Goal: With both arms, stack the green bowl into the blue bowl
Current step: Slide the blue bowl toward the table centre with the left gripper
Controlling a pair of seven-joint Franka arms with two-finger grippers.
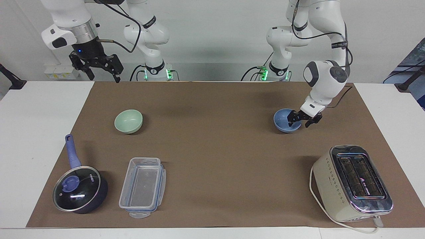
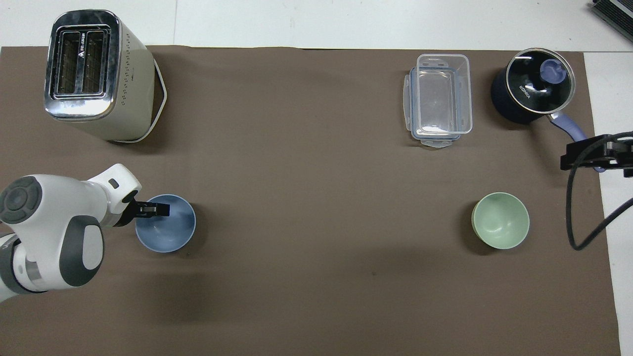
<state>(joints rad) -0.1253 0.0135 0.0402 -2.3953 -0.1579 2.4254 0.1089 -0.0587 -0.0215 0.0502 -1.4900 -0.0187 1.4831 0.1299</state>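
The green bowl [image 1: 128, 121] is small, round, plain pale mint, upright and empty on the brown mat toward the right arm's end of the table. The blue bowl [image 1: 286, 120] is the same size, periwinkle, upright and open-mouthed, well apart from it toward the left arm's end, about level with it. It seems to sit flat on the mat, though its rim on one side is partly hidden.
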